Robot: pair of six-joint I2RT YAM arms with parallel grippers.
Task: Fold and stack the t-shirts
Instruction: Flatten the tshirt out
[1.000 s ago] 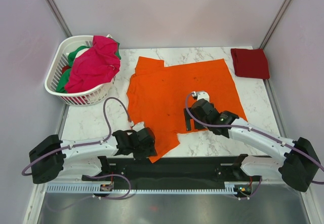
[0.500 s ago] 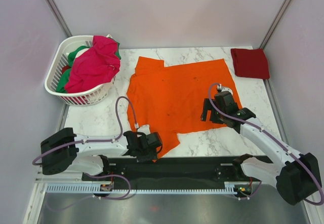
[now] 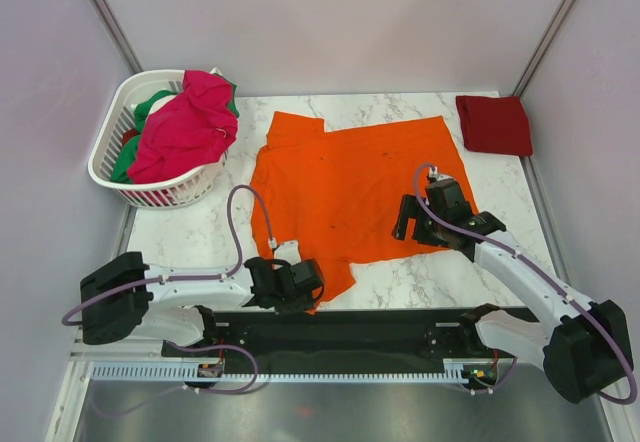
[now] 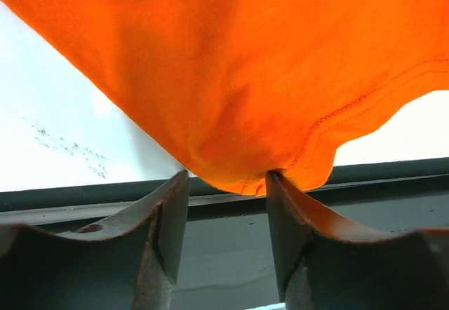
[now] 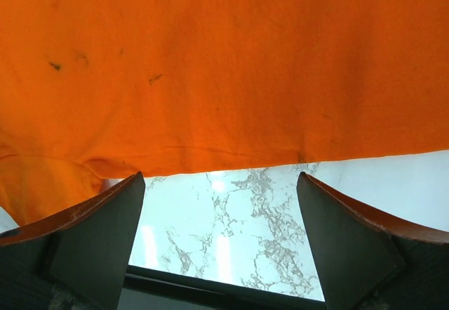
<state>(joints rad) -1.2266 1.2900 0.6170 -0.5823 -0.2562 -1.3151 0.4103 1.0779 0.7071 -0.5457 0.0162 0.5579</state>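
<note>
We see an orange shirt (image 3: 350, 187) on the grey-veined white table (image 3: 170, 244), a dark red shirt (image 3: 494, 124) far right, a magenta shirt (image 3: 185, 127) and green shirt (image 3: 152, 104) in the white basket (image 3: 108, 162).

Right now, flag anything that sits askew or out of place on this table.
The orange t-shirt lies skewed, not square to the table. Its near corner droops past the table edge, between the open jaws of the left gripper. Small dark specks mark the cloth. The pink t-shirt is heaped in the basket.

Lab cell: blank walls (image 3: 330, 22), marble table (image 3: 180, 237)
</note>
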